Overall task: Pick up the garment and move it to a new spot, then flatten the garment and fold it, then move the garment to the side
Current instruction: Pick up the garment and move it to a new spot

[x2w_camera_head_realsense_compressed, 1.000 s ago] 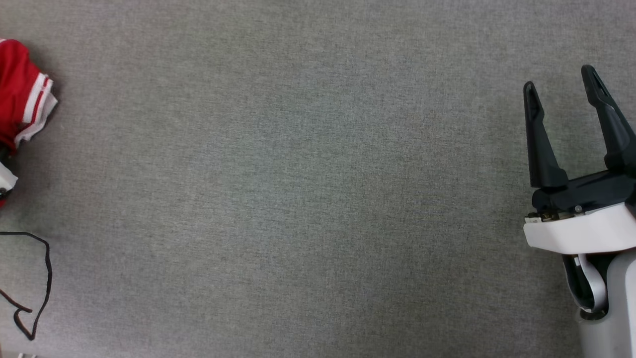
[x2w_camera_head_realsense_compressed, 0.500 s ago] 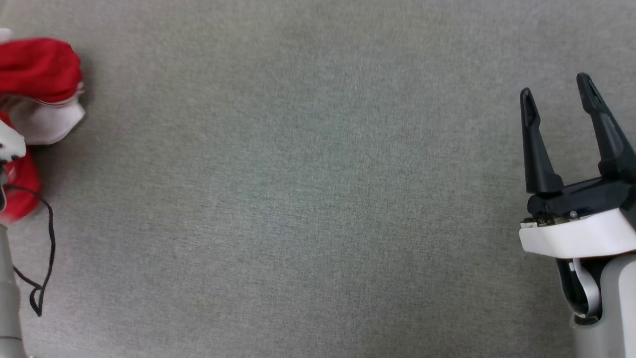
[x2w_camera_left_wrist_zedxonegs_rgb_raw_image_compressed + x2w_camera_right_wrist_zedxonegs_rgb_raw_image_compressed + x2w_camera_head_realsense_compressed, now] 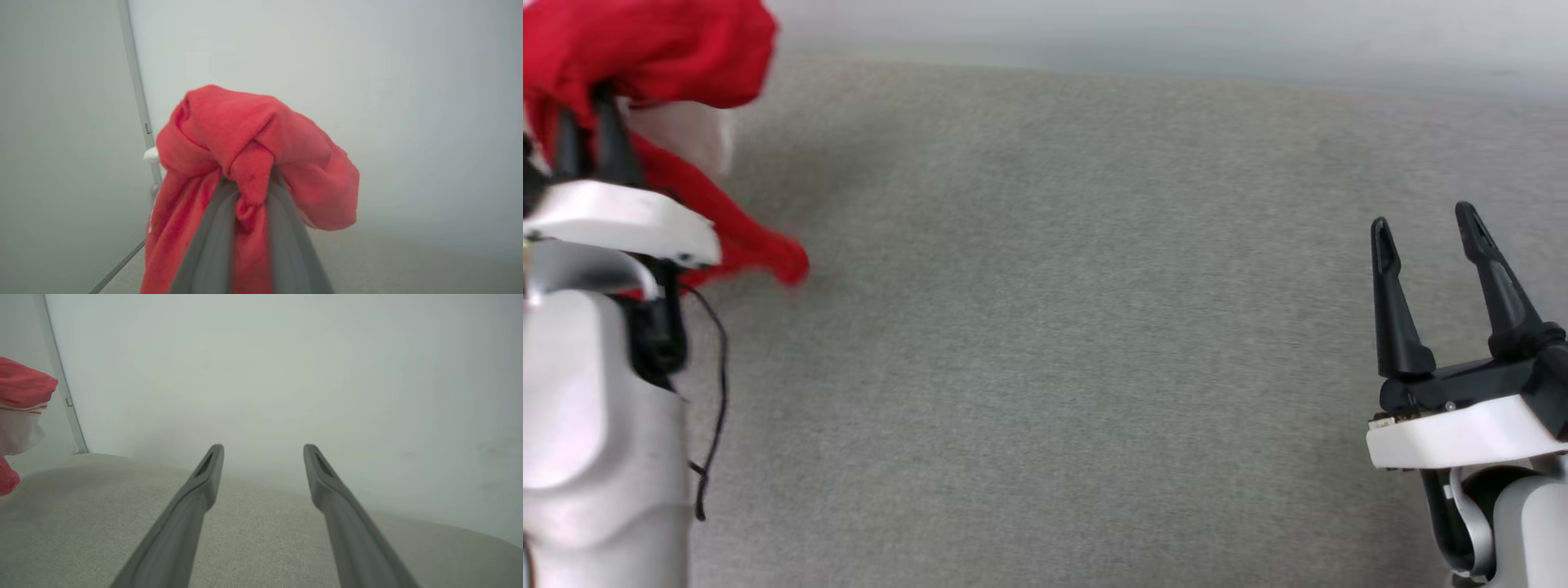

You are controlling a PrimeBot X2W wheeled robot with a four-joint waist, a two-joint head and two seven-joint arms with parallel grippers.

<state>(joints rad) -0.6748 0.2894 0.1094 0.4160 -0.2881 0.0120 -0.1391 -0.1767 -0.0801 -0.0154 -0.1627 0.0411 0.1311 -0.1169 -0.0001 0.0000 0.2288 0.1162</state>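
Head view: we see the left gripper (image 3: 587,135) at the upper left, its two dark fingers pinched narrowly on a bunched fold of the red jersey-style garment (image 3: 662,41) with white trim. The garment drapes over the fingertips above the grey woven cloth surface (image 3: 1054,327). The right gripper (image 3: 1421,220) stands at the lower right, jaws spread wide and empty, well apart from the garment.

Right gripper (image 3: 1421,219): two long, tapering black fingers (image 3: 1392,327) on a black base, each with a narrow slot near its tip.
Right wrist plate (image 3: 1462,433): white moulded shell; small silver screw (image 3: 1450,406) just above it.
Left wrist plate (image 3: 621,216): white, similar form.
Left forearm (image 3: 596,425): smooth pale grey casing.
Cable (image 3: 717,384): thin, black, loose beside the left forearm.
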